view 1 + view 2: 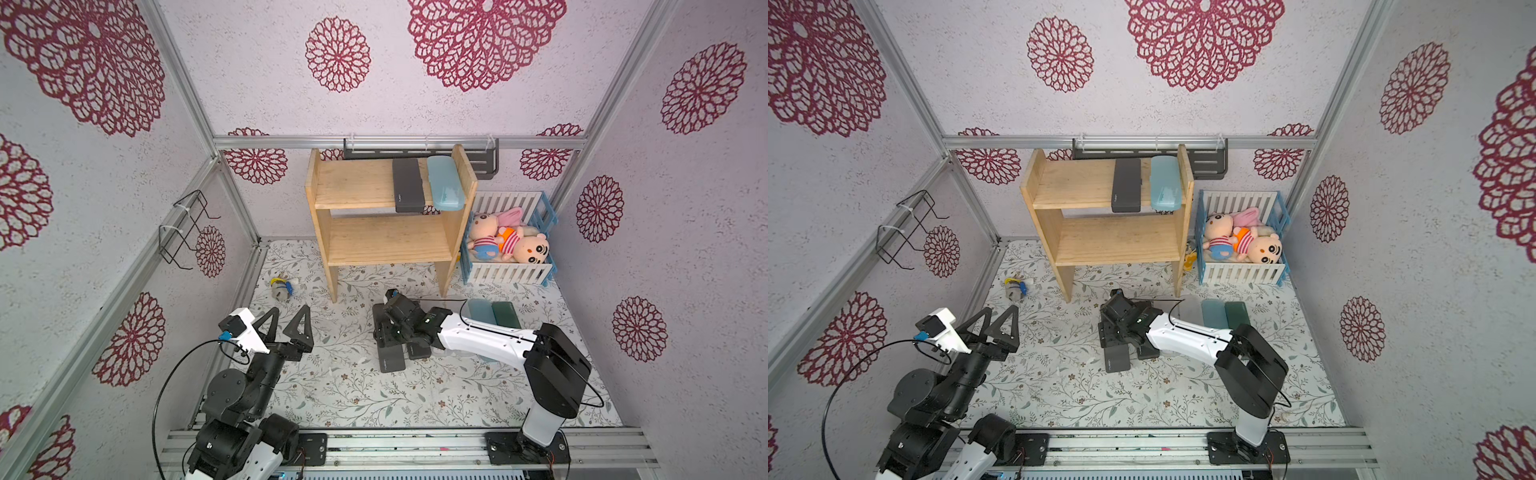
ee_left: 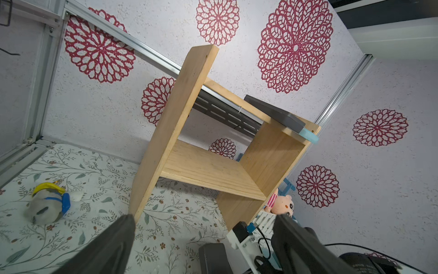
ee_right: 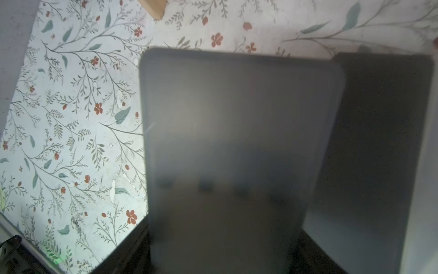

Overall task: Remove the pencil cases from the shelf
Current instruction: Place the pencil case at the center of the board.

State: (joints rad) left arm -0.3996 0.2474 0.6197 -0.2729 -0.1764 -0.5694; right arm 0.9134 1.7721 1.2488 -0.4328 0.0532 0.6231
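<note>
My left claw (image 1: 291, 308) hangs wide and empty over the floral tabletop (image 1: 353, 386), well apart from every case. My right claw (image 1: 386, 332) is down at the table in front of the shelf (image 1: 357, 183), jaws narrowed onto the long edges of a dark grey case (image 3: 237, 130). A second grey case (image 3: 379, 142) lies just beside it. A blue table case (image 1: 480, 311) and a green case (image 1: 506, 314) lie near. On the shelf's top tier, a grey shelf case (image 1: 408, 185) and a light blue shelf case (image 1: 445, 183) lie side by side.
</note>
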